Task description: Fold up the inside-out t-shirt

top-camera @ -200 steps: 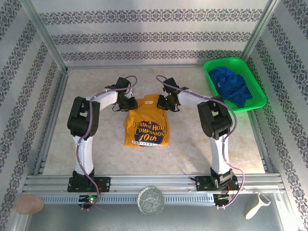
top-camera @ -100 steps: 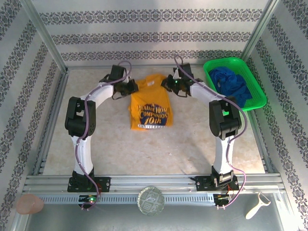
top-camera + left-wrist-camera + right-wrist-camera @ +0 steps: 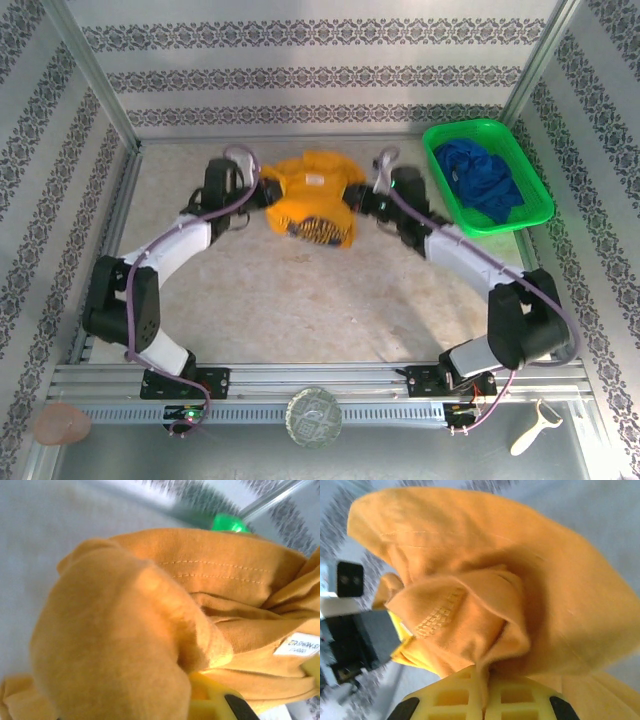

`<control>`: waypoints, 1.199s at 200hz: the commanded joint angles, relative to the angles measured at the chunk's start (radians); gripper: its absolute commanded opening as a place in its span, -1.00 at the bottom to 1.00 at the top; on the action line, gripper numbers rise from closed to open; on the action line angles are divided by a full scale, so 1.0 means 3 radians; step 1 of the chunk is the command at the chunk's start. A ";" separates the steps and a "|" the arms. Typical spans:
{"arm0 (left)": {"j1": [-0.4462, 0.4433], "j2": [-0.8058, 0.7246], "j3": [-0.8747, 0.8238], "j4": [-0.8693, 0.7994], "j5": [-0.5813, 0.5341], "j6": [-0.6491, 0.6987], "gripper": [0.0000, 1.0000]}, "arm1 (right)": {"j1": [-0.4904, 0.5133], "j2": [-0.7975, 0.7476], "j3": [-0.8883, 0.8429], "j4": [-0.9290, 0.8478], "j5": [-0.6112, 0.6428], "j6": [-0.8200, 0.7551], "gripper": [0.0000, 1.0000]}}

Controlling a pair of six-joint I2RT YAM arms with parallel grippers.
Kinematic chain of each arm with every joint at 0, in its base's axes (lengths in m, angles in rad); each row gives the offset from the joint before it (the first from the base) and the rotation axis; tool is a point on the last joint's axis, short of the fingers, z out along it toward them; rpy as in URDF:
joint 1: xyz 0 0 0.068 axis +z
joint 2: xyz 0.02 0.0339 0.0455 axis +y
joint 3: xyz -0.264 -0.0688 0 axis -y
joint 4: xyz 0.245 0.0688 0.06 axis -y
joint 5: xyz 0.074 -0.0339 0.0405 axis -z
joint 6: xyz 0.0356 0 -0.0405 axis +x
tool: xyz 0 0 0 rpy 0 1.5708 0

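The inside-out t-shirt is a mustard-yellow bundle over the far middle of the table, bunched between both arms, with a strip of dark print showing at its near edge. A white neck label shows in the left wrist view. My left gripper is shut on the shirt's left side, its yellow finger half buried in cloth. My right gripper is shut on the right side. A fold of the t-shirt is pinched between its yellow fingers.
A green basket at the far right holds a dark blue garment. Patterned walls close the back and sides. Below the front rail lie a peeler, a round glass piece and a pink lump.
Both arms have risen, carrying the shirt with them. The shirt has gone from lying flat with its print showing to a bunched heap held in the air.
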State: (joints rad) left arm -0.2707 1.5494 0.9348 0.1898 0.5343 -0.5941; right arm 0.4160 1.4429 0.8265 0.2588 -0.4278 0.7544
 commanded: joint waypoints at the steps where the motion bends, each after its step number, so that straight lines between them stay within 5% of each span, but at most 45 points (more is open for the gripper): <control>1: -0.0101 -0.0078 -0.0747 0.0731 -0.0114 -0.0280 -1.00 | 0.0200 -0.0025 -0.0946 0.0668 0.0292 0.0150 -1.00; 27: -0.0136 -0.0161 -0.1103 0.0909 -0.0184 -0.0399 -1.00 | 0.0266 -0.0101 -0.1407 0.0866 0.0406 0.0287 -1.00; 70: -0.0134 -0.0246 -0.0773 0.0273 -0.0501 -0.0188 -1.00 | 0.0226 -0.0122 -0.1016 0.0463 0.0467 0.0151 -1.00; 153: -0.0030 0.0792 -0.0253 -0.0271 -0.0911 -0.0039 -1.00 | 0.0082 0.1242 0.0057 -0.0231 0.0348 0.0169 -1.00; 167: 0.0048 0.0966 -0.0160 -0.0316 -0.0912 -0.0095 -1.00 | 0.0042 0.1386 0.0184 -0.0313 0.0209 0.0135 -0.40; 181: 0.0104 0.0997 -0.0067 -0.0382 -0.0839 -0.0100 -0.50 | 0.0030 0.1290 0.0219 -0.0475 0.0241 0.0028 -0.02; 204: 0.0111 0.0670 -0.0038 -0.0540 -0.0855 -0.0012 0.36 | -0.0010 0.0836 0.0124 -0.0705 0.0333 -0.0085 0.09; 240: 0.0114 -0.0011 -0.0030 -0.0943 -0.0881 0.0097 0.96 | 0.0021 0.0348 0.0165 -0.0959 0.0377 -0.0113 0.00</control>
State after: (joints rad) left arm -0.2462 1.6772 0.9222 0.0414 0.3000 -0.6060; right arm 0.4141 1.6196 0.8562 0.0513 -0.3359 0.7525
